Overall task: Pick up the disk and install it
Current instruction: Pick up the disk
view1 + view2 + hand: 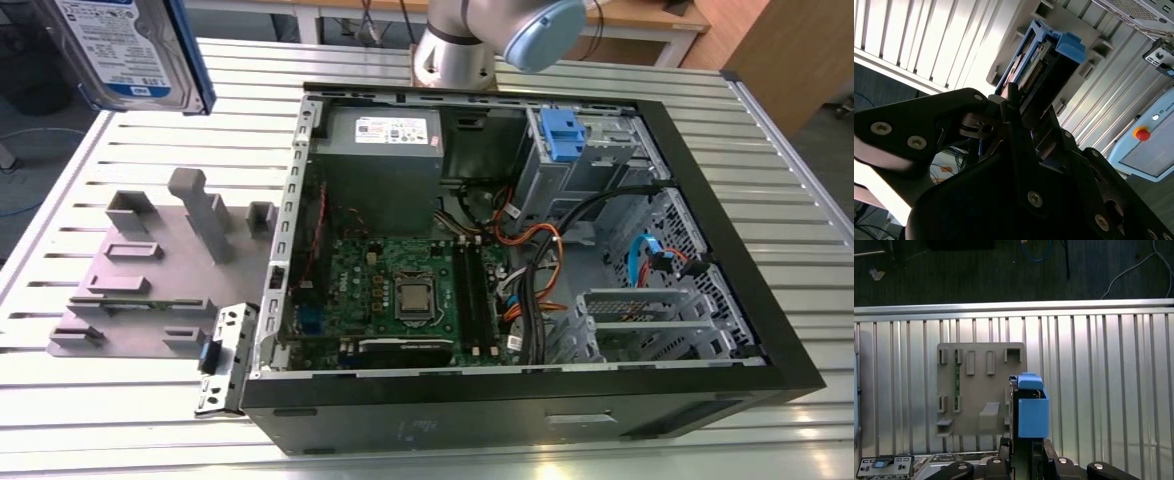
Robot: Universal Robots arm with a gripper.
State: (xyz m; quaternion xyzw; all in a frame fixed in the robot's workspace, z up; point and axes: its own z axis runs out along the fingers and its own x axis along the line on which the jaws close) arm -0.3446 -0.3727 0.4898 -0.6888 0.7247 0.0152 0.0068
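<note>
Presently held aloft in the gripper (pixel 1026 450), jaws clamped on the disk (pixel 127 50): silver body, blue-and-white label, blue plastic side rails. Positioned above the grey fixture plate (pixel 981 390), at the exterior view's left, apart from the open computer case (pixel 534 250).

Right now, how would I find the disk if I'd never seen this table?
Find the big open computer case on the slatted table. Toward the exterior view's left, above the grey holder, the disk hangs in the gripper. It's flat, with a blue-and-white label and blue side rails.
</note>
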